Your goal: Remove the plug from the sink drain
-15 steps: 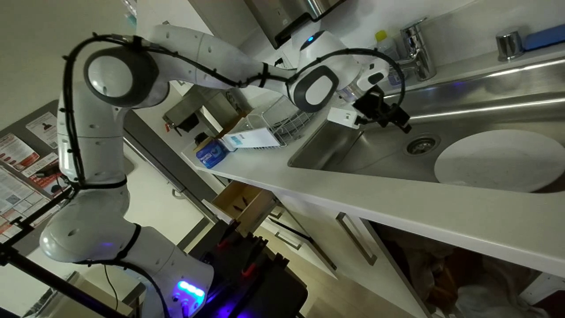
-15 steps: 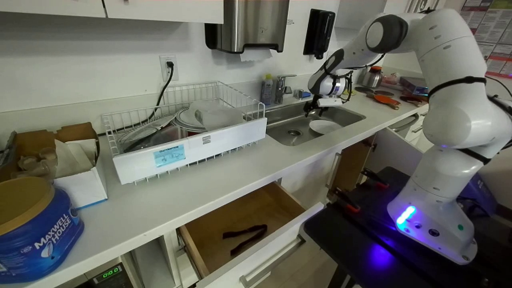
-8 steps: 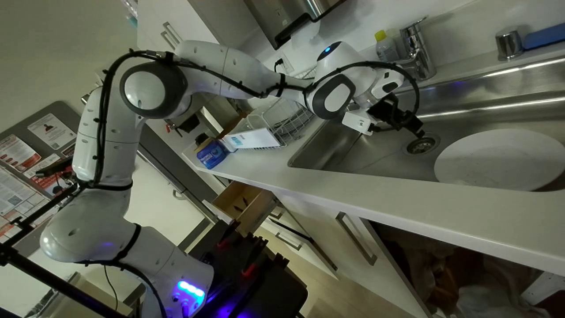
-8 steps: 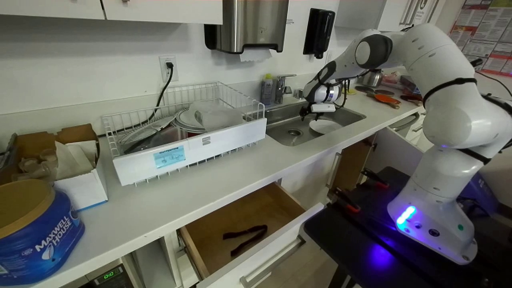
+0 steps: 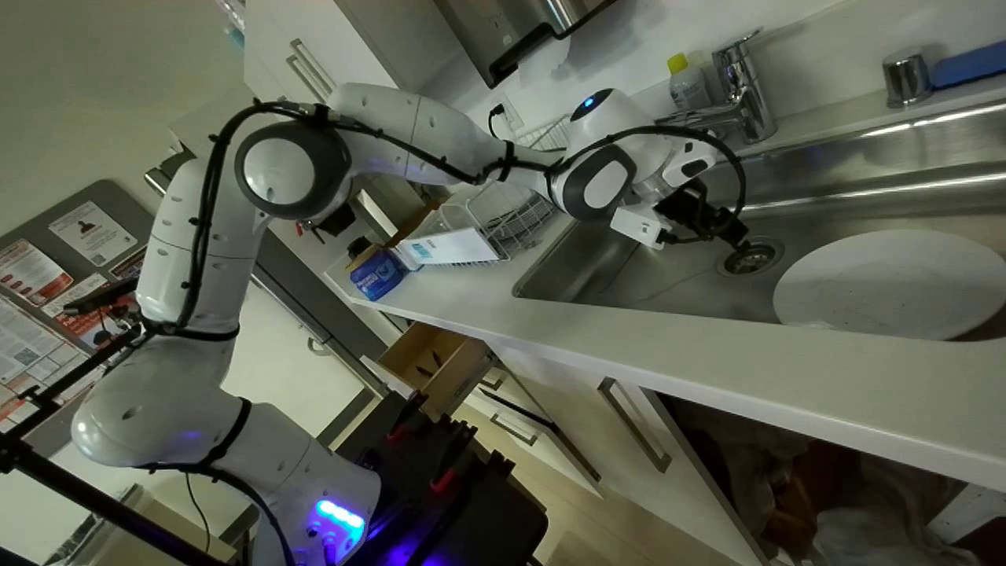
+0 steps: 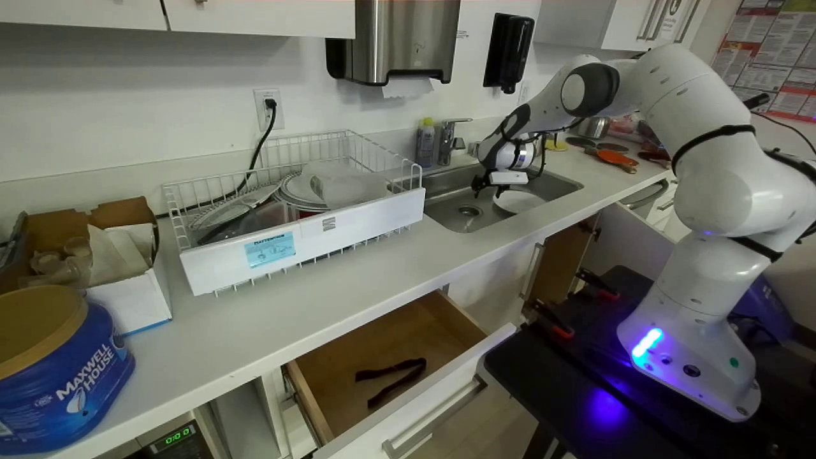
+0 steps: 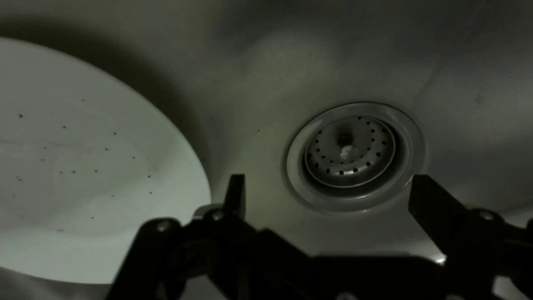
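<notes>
White plate [image 7: 91,166]: cut by the left edge of the wrist view; dark specks on its face too small to identify. Gripper [image 7: 329,178]: out of focus, running off the bottom and right edges of the same view. Sink strainer [image 5: 752,259]: partly behind the gripper in an exterior view; dark detail at its centre unclear in the wrist view. Sink [image 5: 660,287]: right end cropped in an exterior view. Blue bar-shaped object [image 5: 971,67]: right end cropped, identity uncertain. Paper-towel dispenser [image 6: 395,41]: top cropped in both exterior views. Maxwell House canister [image 6: 64,370]: left side cropped in an exterior view. Wall notices [image 6: 774,70]: print too small to read.
</notes>
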Motion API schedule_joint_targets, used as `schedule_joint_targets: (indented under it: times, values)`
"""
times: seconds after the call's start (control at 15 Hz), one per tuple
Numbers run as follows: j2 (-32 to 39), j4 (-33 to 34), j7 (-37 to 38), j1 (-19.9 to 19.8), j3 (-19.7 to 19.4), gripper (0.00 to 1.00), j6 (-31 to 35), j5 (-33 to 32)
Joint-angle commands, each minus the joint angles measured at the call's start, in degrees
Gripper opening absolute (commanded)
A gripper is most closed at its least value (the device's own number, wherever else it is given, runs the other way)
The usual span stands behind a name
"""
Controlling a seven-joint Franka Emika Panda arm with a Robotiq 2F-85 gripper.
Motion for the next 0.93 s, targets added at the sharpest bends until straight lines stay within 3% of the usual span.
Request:
schedule_joint_targets:
  times: [0.0,0.13,0.4,0.87]
  values:
    - [3.9,5.8,3.2,0.7,-0.8,1.0,-1.6,-1.6]
    - [5.7,8.4,3.9,1.0,-1.1,0.99,-2.4,-2.2]
    - [9.4,14.1,4.4,0.6,-0.6,0.74,-5.1,-2.7]
    - [16.3,24.4,4.8,0.3,-0.7,0.79,-10.2,-3.7]
